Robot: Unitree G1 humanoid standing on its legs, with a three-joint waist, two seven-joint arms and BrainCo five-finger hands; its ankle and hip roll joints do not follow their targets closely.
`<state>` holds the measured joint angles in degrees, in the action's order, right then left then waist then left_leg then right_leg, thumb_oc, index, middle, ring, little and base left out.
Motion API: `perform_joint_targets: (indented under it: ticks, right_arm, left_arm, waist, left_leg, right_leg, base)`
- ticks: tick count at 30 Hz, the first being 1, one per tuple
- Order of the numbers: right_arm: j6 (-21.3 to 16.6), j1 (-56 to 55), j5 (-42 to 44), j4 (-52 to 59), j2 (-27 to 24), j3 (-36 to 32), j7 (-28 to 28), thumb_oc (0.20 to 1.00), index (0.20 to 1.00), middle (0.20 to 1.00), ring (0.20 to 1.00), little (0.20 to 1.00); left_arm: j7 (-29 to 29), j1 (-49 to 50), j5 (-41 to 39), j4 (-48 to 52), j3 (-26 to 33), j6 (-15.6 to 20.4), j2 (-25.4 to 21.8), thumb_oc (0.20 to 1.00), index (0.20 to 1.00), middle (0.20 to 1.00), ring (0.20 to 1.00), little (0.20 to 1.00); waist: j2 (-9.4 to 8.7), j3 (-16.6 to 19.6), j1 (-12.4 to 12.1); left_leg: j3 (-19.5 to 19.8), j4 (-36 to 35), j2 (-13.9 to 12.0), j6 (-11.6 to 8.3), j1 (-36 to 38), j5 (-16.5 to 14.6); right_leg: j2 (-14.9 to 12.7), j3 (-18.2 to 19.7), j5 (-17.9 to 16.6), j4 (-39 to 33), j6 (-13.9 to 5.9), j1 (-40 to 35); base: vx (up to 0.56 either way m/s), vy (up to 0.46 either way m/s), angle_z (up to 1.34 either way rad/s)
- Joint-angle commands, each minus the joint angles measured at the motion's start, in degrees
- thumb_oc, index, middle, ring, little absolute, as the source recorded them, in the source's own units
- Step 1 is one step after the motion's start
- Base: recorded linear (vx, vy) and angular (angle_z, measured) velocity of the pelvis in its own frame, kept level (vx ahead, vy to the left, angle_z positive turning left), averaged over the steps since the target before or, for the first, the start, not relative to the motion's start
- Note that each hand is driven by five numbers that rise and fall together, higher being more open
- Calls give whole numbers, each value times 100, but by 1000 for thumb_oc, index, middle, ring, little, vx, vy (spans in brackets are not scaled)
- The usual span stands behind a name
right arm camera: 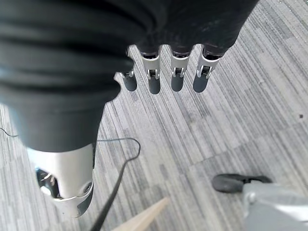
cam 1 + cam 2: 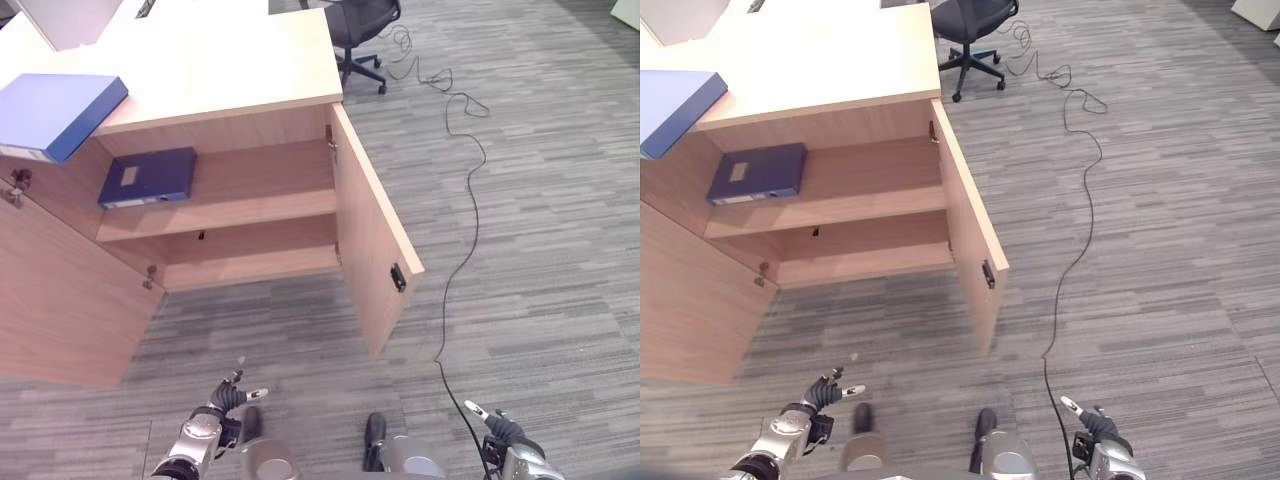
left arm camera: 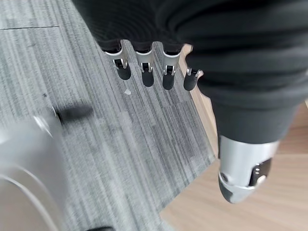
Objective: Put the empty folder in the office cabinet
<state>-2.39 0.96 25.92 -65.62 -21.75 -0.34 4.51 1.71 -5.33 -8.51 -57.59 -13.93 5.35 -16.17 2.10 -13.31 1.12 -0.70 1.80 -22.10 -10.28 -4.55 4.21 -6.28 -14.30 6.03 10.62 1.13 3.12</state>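
Folder: a dark blue folder lies flat on the upper shelf of the office cabinet, at its left end, far from both hands.
Left hand: low at the near left over the carpet, fingers straight and relaxed, holding nothing.
Right hand: low at the near right, fingers likewise straight, empty.
Cabinet doors: right door and left door both stand open.
Cut off: a lighter blue folder on the desk overhangs its front edge and runs past the left frame edge.
Far side: an office chair is partly cropped.
Wrist views: fingers over carpet, with a pale wood edge.
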Motion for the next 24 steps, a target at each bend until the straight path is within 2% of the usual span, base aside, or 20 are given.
perform_joint_targets:
  ticks: [1, 3, 4, 6, 8, 9, 10, 11, 12, 14, 15, 16, 17, 18, 19, 20, 21, 22, 23, 24]
  right_arm:
    - [-82, 101, 135, -1, 53, 60, -24, 1000, 1000, 1000, 1000, 1000]
    - [-37, 146, 44, -55, 44, 22, -46, 1000, 1000, 1000, 1000, 1000]
    - [-21, 163, -42, -72, 80, -49, -73, 1000, 1000, 1000, 1000, 1000]
    - [-5, 140, -32, -84, 121, -102, -61, 1000, 1000, 1000, 1000, 1000]
    - [-5, 82, 102, -106, 189, -269, -55, 1000, 1000, 1000, 1000, 1000]
    - [-4, 79, 102, -104, 194, -273, -54, 1000, 1000, 1000, 1000, 1000]
    - [-31, 126, 273, -55, 319, -313, -36, 1000, 1000, 1000, 1000, 1000]
    - [-45, 198, 332, -26, 392, -277, -22, 1000, 1000, 1000, 1000, 1000]
    - [-38, 222, 330, -26, 426, -252, -19, 1000, 1000, 1000, 1000, 1000]
    - [-51, 336, 243, 11, 508, -68, -25, 1000, 1000, 1000, 1000, 1000]
    - [-37, 352, 200, 10, 528, -36, -32, 1000, 1000, 1000, 1000, 1000]
    - [-50, 362, 227, 29, 566, 17, -58, 1000, 1000, 1000, 1000, 1000]
    - [-65, 330, 234, 33, 590, 28, -64, 1000, 1000, 1000, 1000, 1000]
    - [-79, 292, 267, 22, 616, 71, -79, 1000, 1000, 1000, 1000, 1000]
    - [-108, 217, 285, -30, 645, 157, -99, 1000, 1000, 1000, 1000, 1000]
    - [-108, 200, 279, -61, 646, 205, -105, 1000, 1000, 1000, 1000, 1000]
    - [-102, 180, 257, -141, 672, 274, -111, 1000, 1000, 1000, 1000, 1000]
    - [-104, 183, 257, -145, 673, 274, -112, 1000, 1000, 1000, 1000, 1000]
    - [-71, 101, 116, -186, 702, 361, -118, 1000, 1000, 1000, 1000, 1000]
    - [-89, 65, 53, -180, 704, 425, -132, 1000, 1000, 1000, 1000, 1000]
  left_arm:
    - [192, 7, -115, 354, 66, 267, -294, 1000, 1000, 1000, 1000, 1000]
    - [165, 23, -109, 280, 46, 293, -269, 1000, 1000, 1000, 1000, 1000]
    - [105, -18, -78, 249, -31, 305, -301, 1000, 1000, 1000, 1000, 1000]
    - [91, -33, -72, 243, -58, 292, -315, 1000, 1000, 1000, 1000, 1000]
    - [57, -66, -36, 257, -146, 311, -355, 1000, 1000, 1000, 1000, 1000]
    - [57, -68, -36, 257, -150, 311, -360, 1000, 1000, 1000, 1000, 1000]
    - [57, -121, -21, 256, -189, 316, -440, 1000, 1000, 1000, 1000, 1000]
    - [70, -158, -30, 256, -185, 317, -514, 1000, 1000, 1000, 1000, 1000]
    - [76, -160, -38, 285, -175, 306, -530, 1000, 1000, 1000, 1000, 1000]
    - [108, -167, -55, 288, -106, 298, -646, 1000, 1000, 1000, 1000, 1000]
    - [102, -157, -12, 293, -102, 274, -664, 1000, 1000, 1000, 1000, 1000]
    - [96, -154, -7, 272, -102, 255, -663, 1000, 1000, 1000, 1000, 1000]
    - [92, -161, -6, 271, -62, 256, -665, 1000, 1000, 1000, 1000, 1000]
    - [97, -166, 3, 281, -19, 237, -658, 1000, 1000, 1000, 1000, 1000]
    - [105, -168, -37, 309, 65, 224, -628, 1000, 1000, 1000, 1000, 1000]
    - [113, -186, -54, 297, 90, 208, -610, 1000, 1000, 1000, 1000, 1000]
    - [158, -252, -84, 238, 126, 191, -609, 1000, 1000, 1000, 1000, 1000]
    - [158, -255, -84, 236, 127, 192, -610, 1000, 1000, 1000, 1000, 1000]
    - [171, -273, -33, 196, 132, 224, -538, 1000, 1000, 1000, 1000, 1000]
    - [172, -269, -16, 169, 115, 241, -503, 1000, 1000, 1000, 1000, 1000]
  waist:
    - [152, -56, -163]
    - [171, 41, -171]
    - [98, 184, -233]
    - [41, 195, -211]
    - [-109, 249, -231]
    - [-118, 252, -230]
    - [-251, 268, -259]
    - [-300, 262, -302]
    - [-308, 262, -318]
    - [-318, 217, -426]
    - [-284, 215, -443]
    - [-255, 218, -367]
    - [-215, 223, -352]
    - [-167, 236, -334]
    - [-115, 213, -289]
    - [-140, 182, -250]
    - [-220, 124, -250]
    - [-218, 98, -234]
    - [-302, 124, -326]
    - [-310, 142, -298]
  left_leg:
    - [150, -480, -189, -131, -224, 707]
    - [-56, -469, -337, -251, -279, 734]
    - [-149, -266, -313, -392, -382, 630]
    - [-153, -136, -226, -378, -423, 542]
    - [-210, 283, 0, -376, -584, 293]
    - [-204, 313, 11, -369, -603, 275]
    - [-255, 473, 219, -271, -652, 28]
    - [-315, 473, 316, -187, -657, -52]
    - [-358, 454, 379, -113, -632, -100]
    - [-535, 373, 543, 58, -440, -229]
    - [-552, 343, 620, 140, -407, -243]
    - [-574, 211, 812, 256, -284, -249]
    - [-564, 91, 948, 351, -179, -251]
    - [-547, -60, 1129, 464, -53, -252]
    - [-491, -249, 1375, 569, 182, -265]
    - [-442, -299, 1488, 604, 266, -269]
    - [-395, -335, 1691, 651, 388, -338]
    - [-379, -337, 1691, 650, 416, -345]
    - [-339, -331, 1815, 670, 417, -370]
    - [-284, -357, 1856, 679, 451, -365]
  right_leg:
    - [-384, 1041, 845, 797, -992, -17]
    - [-672, 1089, 883, 838, -1191, -132]
    - [-1057, 1007, 552, 420, -1517, -491]
    - [-1151, 966, 386, 270, -1566, -587]
    - [-1464, 866, -297, -30, -1613, -805]
    - [-1473, 855, -320, -67, -1613, -823]
    - [-1759, 866, -1175, -285, -1613, -777]
    - [-1882, 817, -1575, -342, -1613, -688]
    - [-1920, 791, -1635, -333, -1613, -620]
    - [-2017, 434, -2056, -207, -1574, -463]
    - [-1952, 331, -1888, -158, -1540, -432]
    - [-1680, 474, -1683, 51, -1423, -295]
    - [-1410, 622, -1350, 160, -1392, -241]
    - [-970, 726, -877, 245, -1285, -185]
    - [-311, 856, -212, 223, -1142, -137]
    - [-36, 954, -137, 66, -1071, -103]
    - [230, 873, -179, -273, -998, 24]
    - [230, 857, -175, -287, -999, -17]
    - [149, 473, -241, -641, -978, -204]
    - [200, 582, -241, -686, -959, -246]
  base:
    - [378, 1145, 30]
    - [350, 976, 6]
    - [309, 843, -45]
    - [168, 389, -11]
    - [135, 270, 42]
    - [116, 357, 36]
    - [78, 375, 16]
    - [84, 459, -1]
    - [38, 346, -6]
    - [46, 346, -26]
    - [87, 438, -47]
    - [118, 470, -28]
    - [179, 570, 8]
    - [229, 585, 42]
    - [224, 484, 57]
    - [226, 363, 77]
    - [118, 145, 61]
    - [87, 84, 38]
    - [41, -1, 57]
    - [40, -1, 72]
